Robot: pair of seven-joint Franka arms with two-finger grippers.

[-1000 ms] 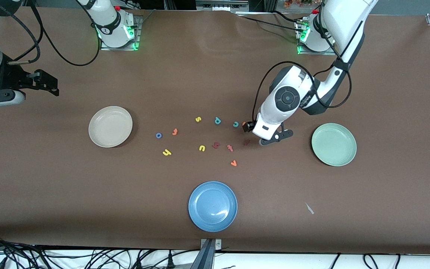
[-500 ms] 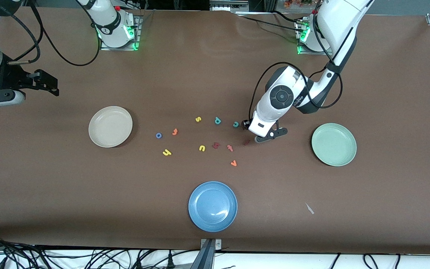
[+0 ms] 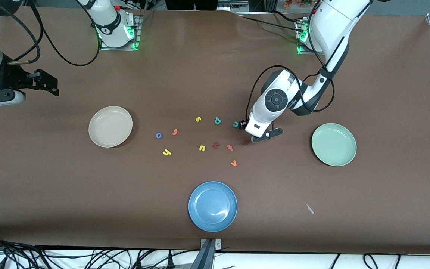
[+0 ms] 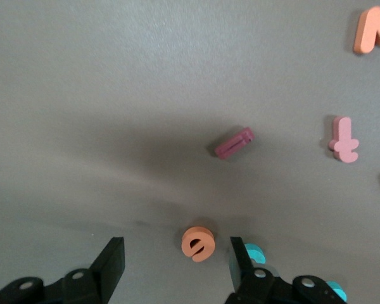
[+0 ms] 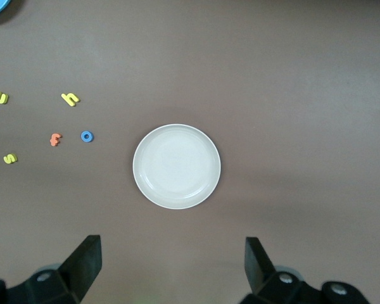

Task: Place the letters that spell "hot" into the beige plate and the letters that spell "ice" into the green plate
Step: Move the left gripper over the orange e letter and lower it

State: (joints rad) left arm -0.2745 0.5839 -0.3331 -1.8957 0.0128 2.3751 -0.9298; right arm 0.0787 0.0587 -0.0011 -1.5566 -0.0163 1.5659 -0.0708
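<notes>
My left gripper (image 3: 248, 132) is low over the table and open, its jaws either side of the orange "e" (image 4: 198, 244) without touching it. The teal "c" (image 3: 236, 124) (image 4: 254, 254) lies just outside one finger. The dark red "i" (image 3: 246, 142) (image 4: 234, 142) lies close by, nearer the front camera. The green plate (image 3: 333, 144) sits toward the left arm's end. The blue "o" (image 3: 158, 135), orange "t" (image 3: 175, 131) and yellow "h" (image 3: 167, 152) lie beside the beige plate (image 3: 110, 126) (image 5: 177, 166). My right gripper (image 3: 49, 85) (image 5: 171, 247) waits open and high.
Other letters lie among them: yellow "s" (image 3: 198, 119), teal "p" (image 3: 217, 120), yellow "u" (image 3: 202, 148), a wider dark red letter (image 3: 215, 145), a pink "t" (image 3: 230, 148) and an orange "v" (image 3: 233, 163). A blue plate (image 3: 212, 206) sits nearest the front camera.
The left gripper has shifted toward the letters and come over the orange "e", and its jaws have narrowed somewhat. The right arm has not moved.
</notes>
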